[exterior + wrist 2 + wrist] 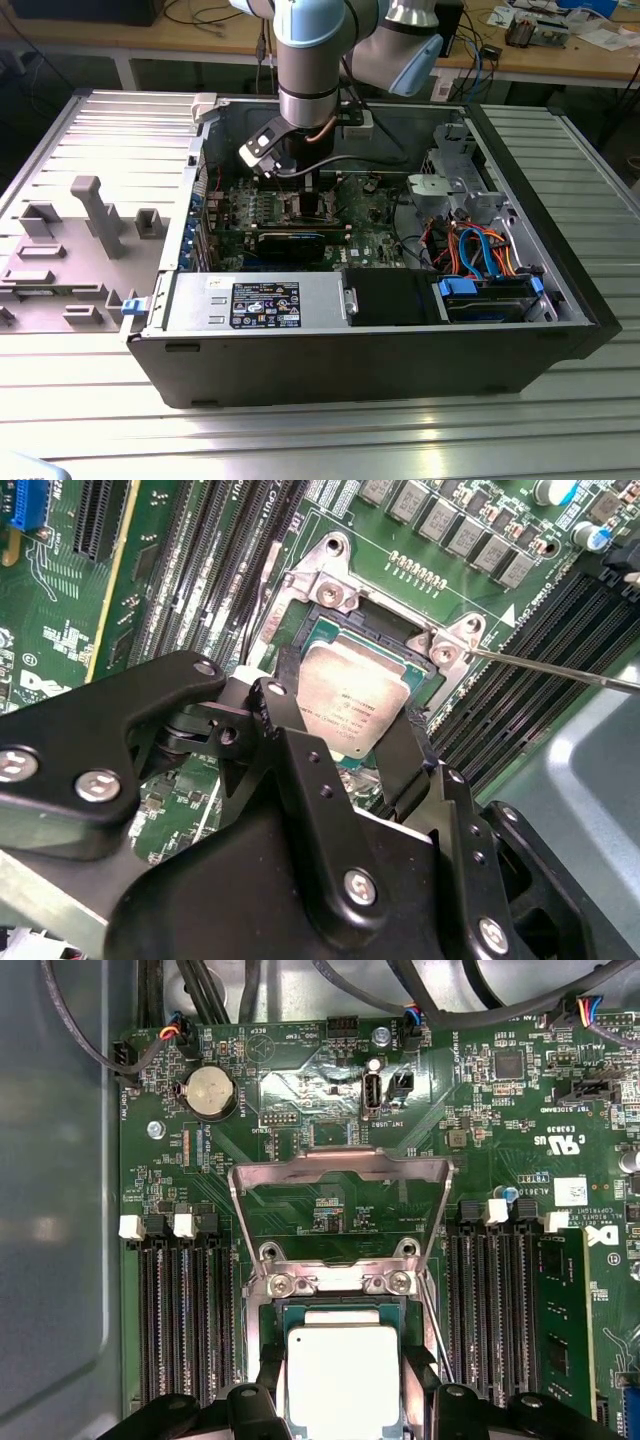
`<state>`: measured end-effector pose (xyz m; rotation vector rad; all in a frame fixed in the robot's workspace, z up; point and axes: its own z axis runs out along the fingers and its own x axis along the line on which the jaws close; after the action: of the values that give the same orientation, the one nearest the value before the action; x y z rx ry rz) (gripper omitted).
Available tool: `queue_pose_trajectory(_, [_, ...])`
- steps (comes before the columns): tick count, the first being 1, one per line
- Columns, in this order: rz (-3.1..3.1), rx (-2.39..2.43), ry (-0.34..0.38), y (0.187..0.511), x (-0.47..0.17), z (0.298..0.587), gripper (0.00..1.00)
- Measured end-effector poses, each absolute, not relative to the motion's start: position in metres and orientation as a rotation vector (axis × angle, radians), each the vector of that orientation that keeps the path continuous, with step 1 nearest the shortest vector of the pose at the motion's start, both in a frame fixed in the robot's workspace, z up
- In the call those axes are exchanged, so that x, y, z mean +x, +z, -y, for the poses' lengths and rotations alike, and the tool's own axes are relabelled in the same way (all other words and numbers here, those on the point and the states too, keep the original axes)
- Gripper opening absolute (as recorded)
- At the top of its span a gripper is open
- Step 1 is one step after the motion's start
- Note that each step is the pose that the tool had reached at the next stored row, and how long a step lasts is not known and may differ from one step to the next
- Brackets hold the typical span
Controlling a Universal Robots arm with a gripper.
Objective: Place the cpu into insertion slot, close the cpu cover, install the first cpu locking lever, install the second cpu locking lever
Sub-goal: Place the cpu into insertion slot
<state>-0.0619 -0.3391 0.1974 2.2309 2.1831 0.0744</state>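
Seating the chip well calls for keeping it flat and square to the socket walls, letting it drop in without pressing, and opening the fingers only once it lies level all round.

The gripper (350, 730) is closed to the chip's width. Its two black fingers (410, 760) stand at opposite edges of the cpu (350, 695) and appear to grip it, with no gap to be seen on either side in both wrist views. The cpu lies face up, low in the insertion slot (318, 615). I judge it to be at or very near its seat; whether it is fully down cannot be told.

Just beyond the slot, the cpu cover (340, 1165) stands raised on its hinge, clear of the chip. A thin wire locking lever (560, 670) sticks out from one corner of the slot, unlatched. Long black memory slots flank the socket on the green motherboard (300, 1110), which lies inside the open computer case (360, 350).
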Motion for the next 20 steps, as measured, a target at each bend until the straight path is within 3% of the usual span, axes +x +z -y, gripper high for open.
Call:
queue_pose_trajectory(15, [-2.187,2.235,0.083,0.195,-0.0626,0.3387,0.54])
queue_pose_trajectory(20, [-2.188,2.236,0.084,0.1946,-0.0626,0.3384,0.58])
